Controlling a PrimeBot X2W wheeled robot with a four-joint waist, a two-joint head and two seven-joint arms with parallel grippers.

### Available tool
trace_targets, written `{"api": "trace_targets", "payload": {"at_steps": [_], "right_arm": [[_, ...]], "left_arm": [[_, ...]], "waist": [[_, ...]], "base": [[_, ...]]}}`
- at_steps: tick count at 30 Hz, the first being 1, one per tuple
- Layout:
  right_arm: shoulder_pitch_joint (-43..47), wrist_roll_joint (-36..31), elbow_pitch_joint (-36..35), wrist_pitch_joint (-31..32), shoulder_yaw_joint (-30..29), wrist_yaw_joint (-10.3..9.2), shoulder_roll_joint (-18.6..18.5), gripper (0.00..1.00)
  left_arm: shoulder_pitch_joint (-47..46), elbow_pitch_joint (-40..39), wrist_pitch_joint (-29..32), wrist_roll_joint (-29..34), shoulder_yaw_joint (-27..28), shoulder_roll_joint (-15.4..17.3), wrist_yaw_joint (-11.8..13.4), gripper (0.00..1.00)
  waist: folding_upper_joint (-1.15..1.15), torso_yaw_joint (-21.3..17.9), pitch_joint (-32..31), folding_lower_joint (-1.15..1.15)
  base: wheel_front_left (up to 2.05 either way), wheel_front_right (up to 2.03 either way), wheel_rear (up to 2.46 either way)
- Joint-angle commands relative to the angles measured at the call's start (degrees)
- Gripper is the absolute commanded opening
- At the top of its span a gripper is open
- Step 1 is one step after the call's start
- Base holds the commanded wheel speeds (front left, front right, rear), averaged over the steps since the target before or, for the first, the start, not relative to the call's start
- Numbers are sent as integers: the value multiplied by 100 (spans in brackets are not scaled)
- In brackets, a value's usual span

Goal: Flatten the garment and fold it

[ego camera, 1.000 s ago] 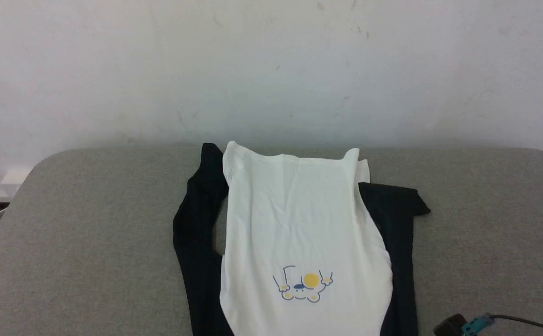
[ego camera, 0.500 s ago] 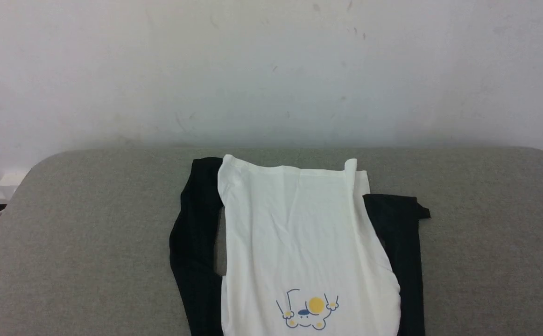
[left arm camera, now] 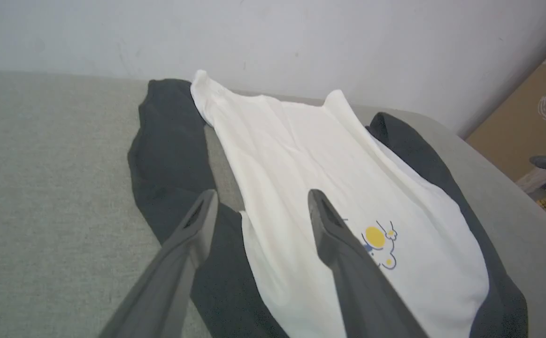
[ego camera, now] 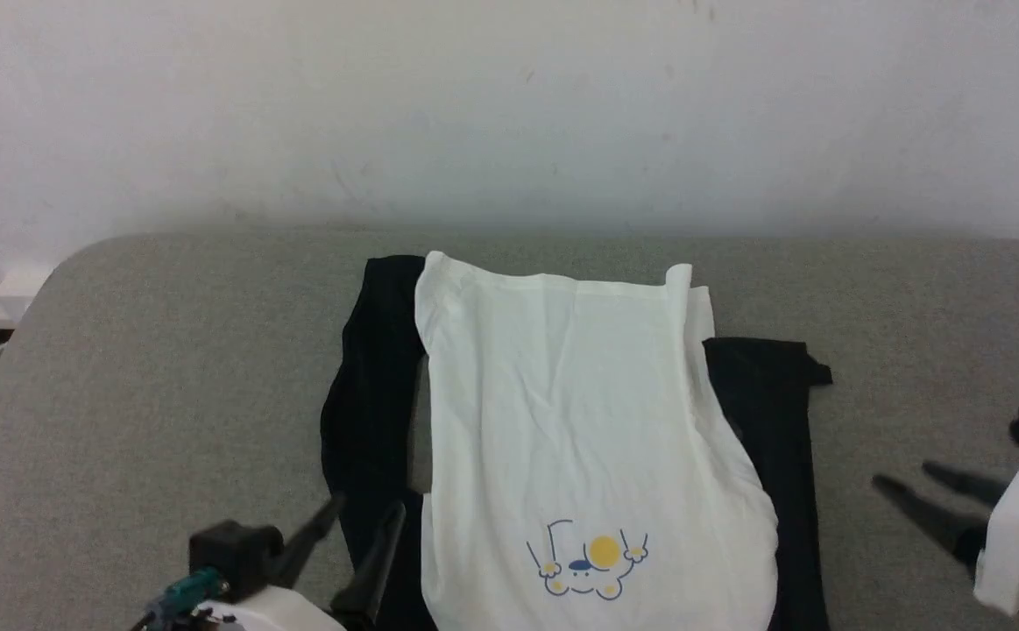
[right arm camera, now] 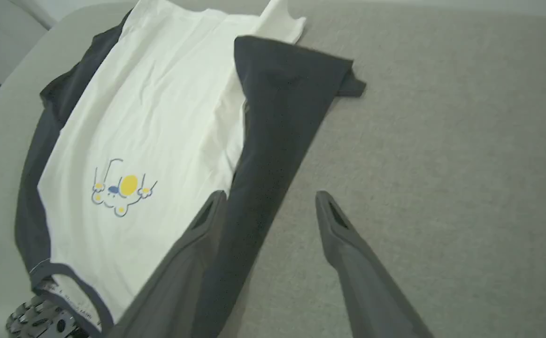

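Your garment (ego camera: 579, 421) lies spread on the grey padded surface (ego camera: 167, 368), and both grippers are released and empty.

The white body runs from the far hem, close to the wall (ego camera: 509, 105), down to the cartoon print (ego camera: 588, 565) on the near side. One black sleeve (ego camera: 369, 394) lies along its left edge and the other black sleeve (ego camera: 772, 421) along its right. Your left gripper (ego camera: 365, 506) sits at the near left with its fingers spread, above where the left-hand sleeve meets the white body; it doesn't touch the cloth. Your right gripper (ego camera: 903, 474) is out to the right, jaws apart, beside the right-hand sleeve. Past the surface's right end stands a brown panel (left arm camera: 531, 122), possibly a cardboard box, its contents hidden.
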Motion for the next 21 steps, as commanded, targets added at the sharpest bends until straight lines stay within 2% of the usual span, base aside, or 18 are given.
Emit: {"api": "trace_targets", "payload": {"at_steps": [1, 4, 6, 10, 16, 21], "right_arm": [[-156, -137, -28, 16, -91, -5, 69, 100], [-632, -1048, 146, 88, -670, -5, 376, 100], [-964, -1515, 436, 118, -1038, -5, 728, 100], [-1571, -2331, 1093, 314, -1277, -5, 1207, 100], [-2271, -3009, 2204, 445, -1434, -5, 1493, 100], [-2677, -3319, 2958, 275, -1373, -5, 1580, 100]], "left_arm": [[-115, -24, -111, 60, 81, -41, 63, 100], [-392, -27, -673, 315, 347, -169, 245, 100], [-577, -15, -897, 561, 480, -293, 391, 100], [-739, -69, -1046, 874, 725, -713, 524, 100], [-770, -52, -1060, 1237, 963, -1269, 354, 100], [-759, 75, -1061, 1443, 1158, -1534, 137, 100]], "waist": [[0, 92, 227, -1], [0, 189, 522, -1], [0, 280, 739, -1], [0, 447, 1085, -1], [0, 709, 1450, -1], [0, 865, 1628, -1]], "base": [[0, 0, 0], [0, 0, 0], [0, 0, 0], [0, 0, 0], [0, 0, 0], [0, 0, 0]]}}
